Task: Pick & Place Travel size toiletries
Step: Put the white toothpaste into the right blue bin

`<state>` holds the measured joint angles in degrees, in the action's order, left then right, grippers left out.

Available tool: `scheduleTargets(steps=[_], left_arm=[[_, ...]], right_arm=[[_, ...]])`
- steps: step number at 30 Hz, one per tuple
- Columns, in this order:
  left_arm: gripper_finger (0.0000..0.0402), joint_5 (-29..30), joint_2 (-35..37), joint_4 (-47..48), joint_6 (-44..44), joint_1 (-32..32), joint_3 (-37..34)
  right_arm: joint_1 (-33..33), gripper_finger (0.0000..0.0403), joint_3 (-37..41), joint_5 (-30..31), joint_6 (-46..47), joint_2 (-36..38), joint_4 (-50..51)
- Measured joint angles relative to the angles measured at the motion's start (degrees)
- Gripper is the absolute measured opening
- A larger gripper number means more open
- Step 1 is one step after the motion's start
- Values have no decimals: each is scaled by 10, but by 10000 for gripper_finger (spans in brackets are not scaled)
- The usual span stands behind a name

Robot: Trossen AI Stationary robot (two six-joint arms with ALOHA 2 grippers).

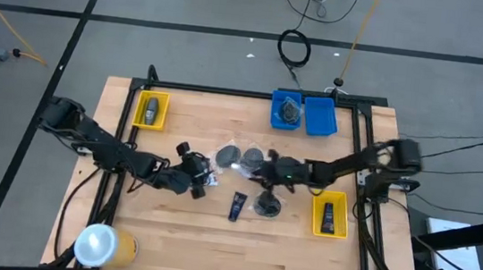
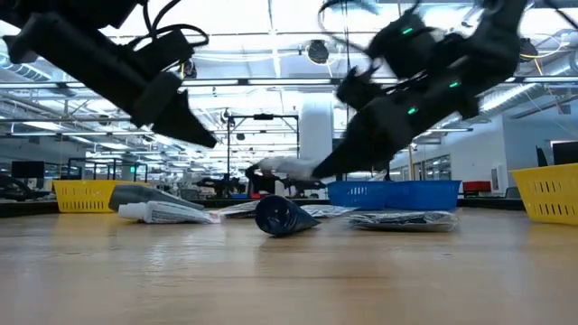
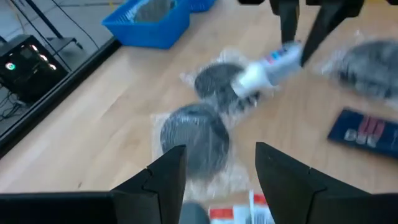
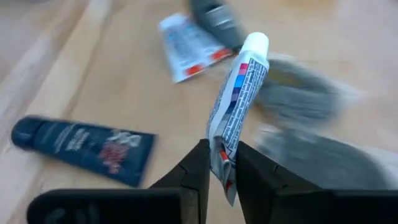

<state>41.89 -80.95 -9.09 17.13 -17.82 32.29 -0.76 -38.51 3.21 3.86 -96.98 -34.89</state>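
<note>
**White tube gripped by right gripper; remaining toiletries at table centre**

Nearest the lens in the low view: dark blue tube (image 2: 282,217), lying at centre frame with its round end toward the camera; its body tapers to the right behind that end. In the high view the same tube (image 1: 237,206) lies just below centre, long axis near vertical in the frame.

Table (image 1: 211,249): wooden, filling mid-frame in the high view. Yellow roll (image 1: 104,246) at lower left, partly cut by the table edge. Blue bins (image 1: 304,115) at upper centre, one with dark contents too small to make out. Yellow bin (image 1: 151,110) at upper left; second yellow bin (image 1: 330,214) at right of centre, each with one item inside.

Left arm: reaches from left of frame toward centre, low and slanted. Left gripper (image 3: 221,163) hangs with its fingers parted and nothing between them, above a grey disc in a clear bag (image 3: 194,134). A second white tube (image 2: 167,212) lies flat on the table, at left in the low view.

Right arm: reaches from right of frame to centre. Right gripper (image 4: 221,160) is clenched on the flat crimped end of a white tube (image 4: 239,87), red and blue marks showing. Tube is clear of the table, long axis tilted, white cap pointing away from the fingers.

Bagged discs (image 1: 241,157): clustered at centre; three of them.
</note>
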Motion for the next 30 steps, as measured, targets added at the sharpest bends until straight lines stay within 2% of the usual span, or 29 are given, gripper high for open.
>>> scheduleTargets(steps=[4, 7, 9, 12, 15, 20, 25, 30], left_arm=[[188, 1, -23, -64, -7, 16, 0], [189, -8, -48, -111, -15, 33, 0], [189, -24, -67, -132, -19, 46, 0], [188, -50, -99, -176, -23, 68, 0], [188, -71, -130, -219, -24, 88, 0], [189, -94, -165, -256, -24, 111, 0], [188, -99, -175, -256, -24, 125, 0], [189, -99, -175, -256, -33, 131, 0]], right_arm=[[-4, 54, 56, 104, 43, 107, 32], [12, 54, 70, 174, 79, 193, 121], [36, 54, 70, 205, 99, 244, 190], [96, 54, 70, 221, 109, 305, 284], [176, 54, 70, 220, 113, 343, 356], [307, 54, 60, 146, 108, 361, 435], [418, 54, 34, 94, 102, 333, 484], [480, 54, 2, 44, 88, 285, 485]])
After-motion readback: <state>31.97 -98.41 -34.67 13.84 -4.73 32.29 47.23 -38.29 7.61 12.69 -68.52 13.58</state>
